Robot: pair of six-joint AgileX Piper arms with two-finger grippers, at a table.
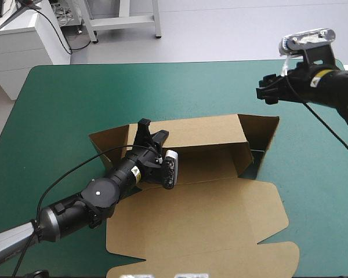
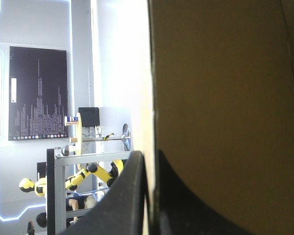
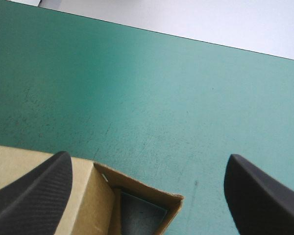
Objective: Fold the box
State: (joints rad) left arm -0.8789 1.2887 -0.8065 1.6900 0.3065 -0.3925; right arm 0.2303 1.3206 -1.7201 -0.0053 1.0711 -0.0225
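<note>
Left gripper (image 1: 151, 130): all but closed, the raised far wall of the box (image 1: 209, 214) pinched between its black fingers.
Right gripper (image 1: 268, 91): spread wide, nothing held, above the box's far right corner.
Yellow sticker (image 1: 316, 81): writing too small to be read.
Box: brown, mid-table, walls partly raised, lid laid flat.

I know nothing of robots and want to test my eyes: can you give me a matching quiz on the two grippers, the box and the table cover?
Things:
1. left gripper
2. right gripper
3. box
4. table cover

States:
A. open, raised, holding nothing
B. teal-green
C. shut on a raised wall of the box
D. brown, lid lying flat

Pairs: 1-C, 2-A, 3-D, 4-B
</note>
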